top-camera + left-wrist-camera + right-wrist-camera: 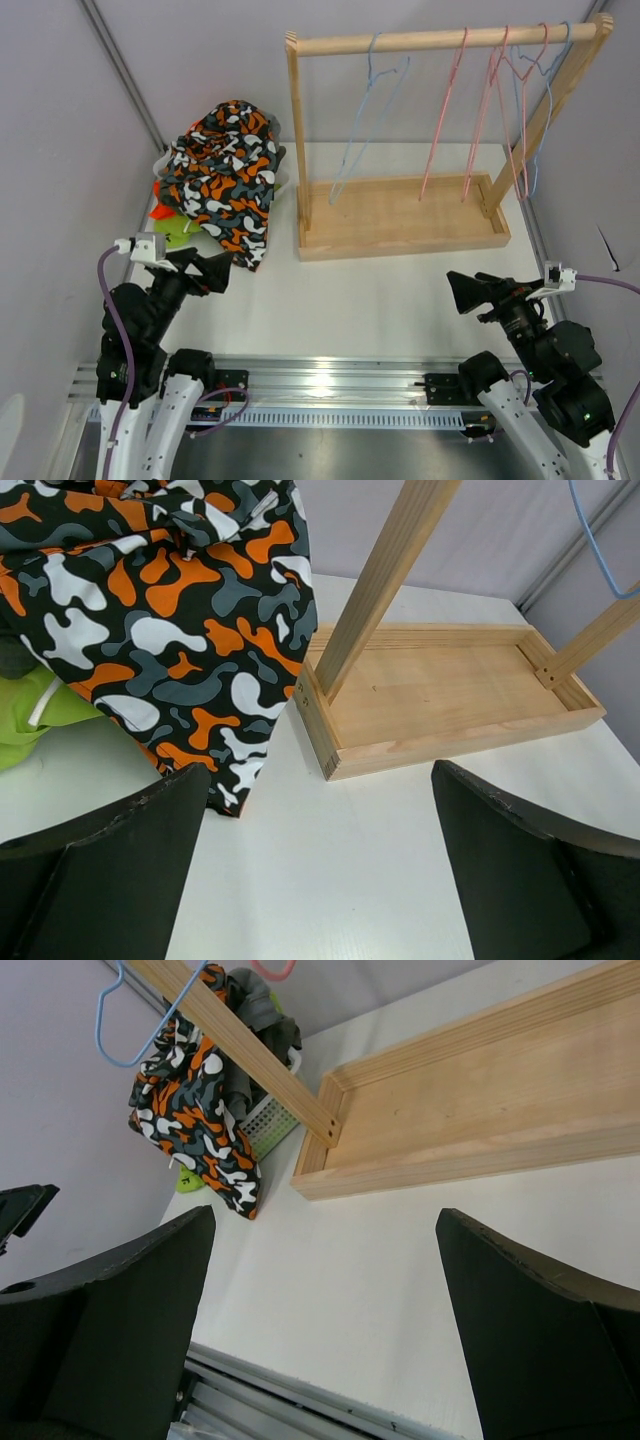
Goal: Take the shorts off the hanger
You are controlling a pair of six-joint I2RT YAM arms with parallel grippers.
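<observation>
1. While both arms are raised at the near edge of the counter (350, 300), the shorts (222, 180) lie heaped at its far left corner, off the rack.
2. Camouflage shorts (228, 150), printed orange, white and black, cover the top of the heap and drape down its front toward the near edge.
3. Lime green shorts (40, 720) peek out under the camouflage cloth on the left side, and a bit of bright orange shorts (160, 212) shows just beyond them.
4. Dark grey shorts (262, 1010) show at the back of the heap in the right wrist view, above a white mesh basket (262, 1128) that the pile sits in or against.
5. A wooden rack (400, 215) stands along the far edge, right of the heap, with its tray base flat on the counter.
6. Whether the camouflage cloth touches the rack's left corner cannot be told; it lies just beside it.
7. Blue and pink wire hangers (445, 110) dangle from the top rail (430, 41).
8. The left hand (215, 272) hovers near the front of the heap, its fingers (100, 880) spread wide apart with nothing between them.
9. The right hand (465, 292) hovers over the right half of the counter, well apart from the shorts, with its fingers (540, 1340) also spread wide and gripping nothing.
</observation>
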